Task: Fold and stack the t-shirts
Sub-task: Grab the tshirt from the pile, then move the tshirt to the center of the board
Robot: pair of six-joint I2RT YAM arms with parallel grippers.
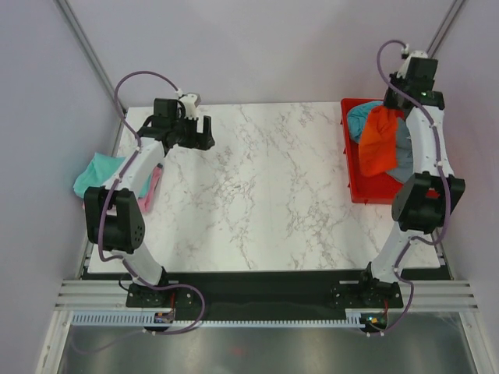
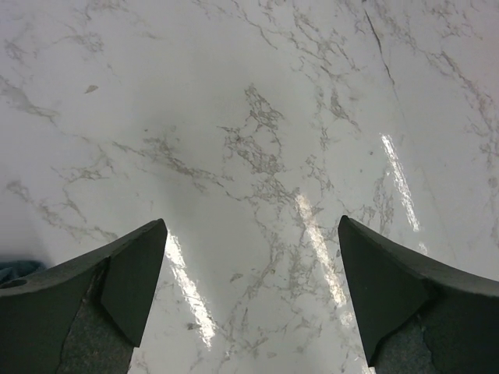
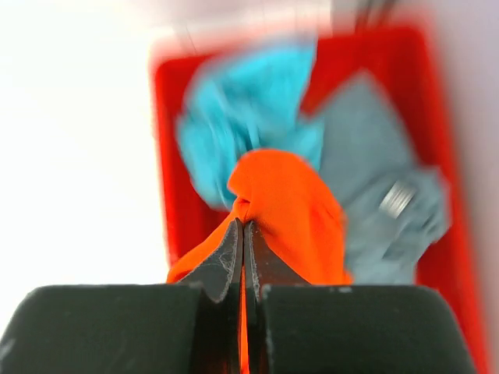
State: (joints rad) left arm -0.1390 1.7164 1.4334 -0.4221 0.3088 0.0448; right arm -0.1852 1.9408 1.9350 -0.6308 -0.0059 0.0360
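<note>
Teal, grey t-shirts (image 1: 360, 118) in red tray (image 1: 346, 160)

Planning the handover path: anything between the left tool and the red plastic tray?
Nothing: in the top view, bare white marbled tabletop runs from the left tool to the red plastic tray.

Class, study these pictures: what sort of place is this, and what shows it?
Probably a robot lab cell, not a home: a left arm and right arm bolted to a marble-look table, plain walls closing it in, a red tray of shirts.

L end effector (image 2: 251, 222) spread wide, R end effector (image 3: 243, 227) clamped tight.
</note>
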